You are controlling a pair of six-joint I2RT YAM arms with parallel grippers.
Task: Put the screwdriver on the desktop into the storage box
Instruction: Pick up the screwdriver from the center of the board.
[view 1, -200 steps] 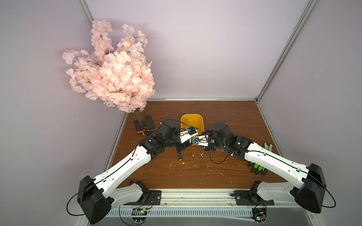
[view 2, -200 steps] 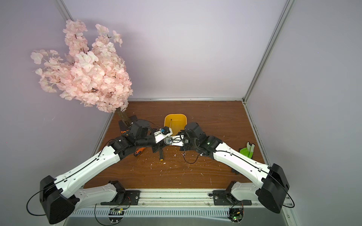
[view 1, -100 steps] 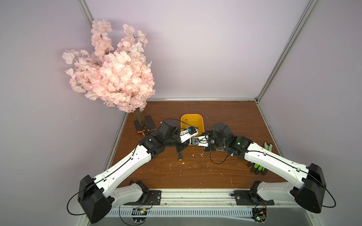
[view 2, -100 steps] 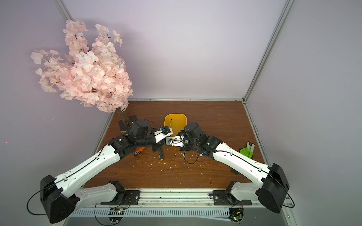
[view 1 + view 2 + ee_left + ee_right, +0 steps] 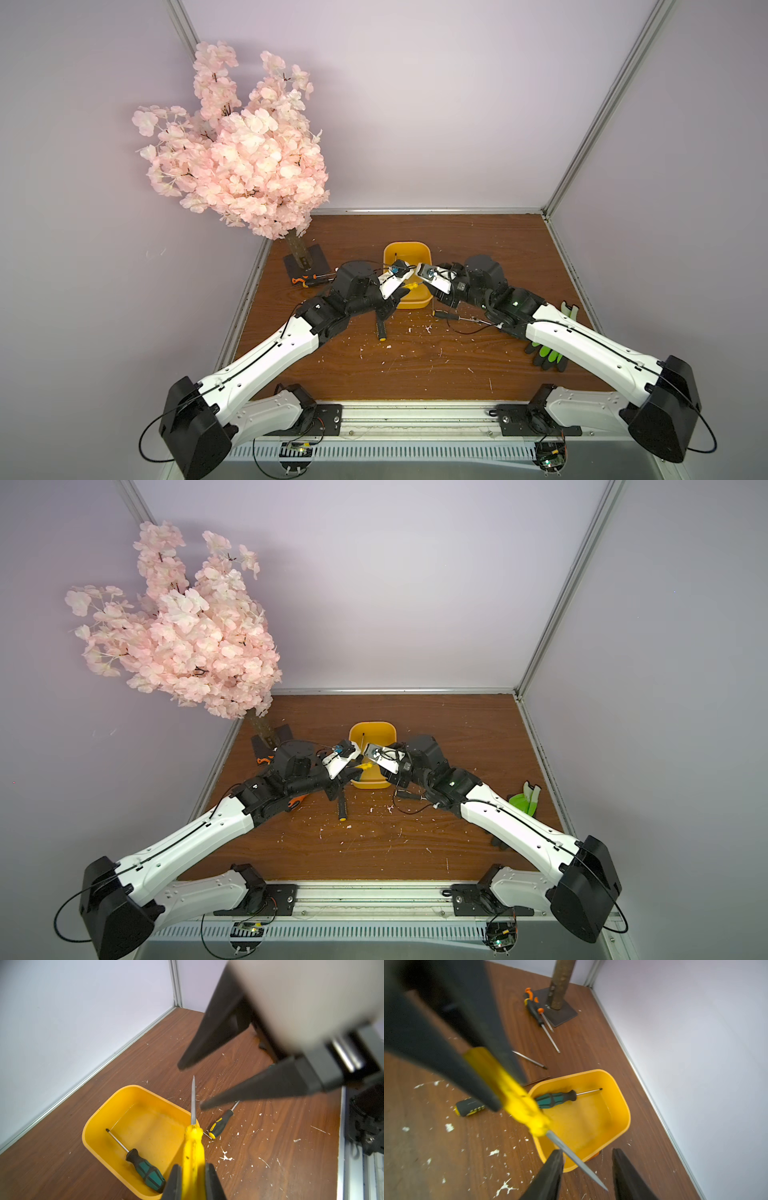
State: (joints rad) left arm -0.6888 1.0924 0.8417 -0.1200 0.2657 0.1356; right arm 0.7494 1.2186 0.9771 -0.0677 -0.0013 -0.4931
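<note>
Two black fingers (image 5: 175, 1178) of the left gripper (image 5: 193, 1165) are clamped tight on the handle of the yellow screwdriver (image 5: 193, 1147), which is lifted clear of the desktop (image 5: 270, 1157). Its grey shaft runs straight out toward the right gripper (image 5: 587, 1151). That gripper's jaws stand apart on either side of the shaft's tip end and do not visibly pinch it, so the left arm alone carries the tool. Below lies the storage box (image 5: 89, 1138), a yellow tub with a green-handled screwdriver (image 5: 145, 1169) already inside. In a top view the yellow screwdriver (image 5: 412, 286) hangs over the tub's nearer half, pointing across the tub's long axis rather than along it. Judging from that, the left arm is the one to finish the placement. It likely needs to turn the tool into line with the tub and lower it before letting go. A black-and-yellow screwdriver (image 5: 220, 1124) lies on the desktop just beside the tub.
</note>
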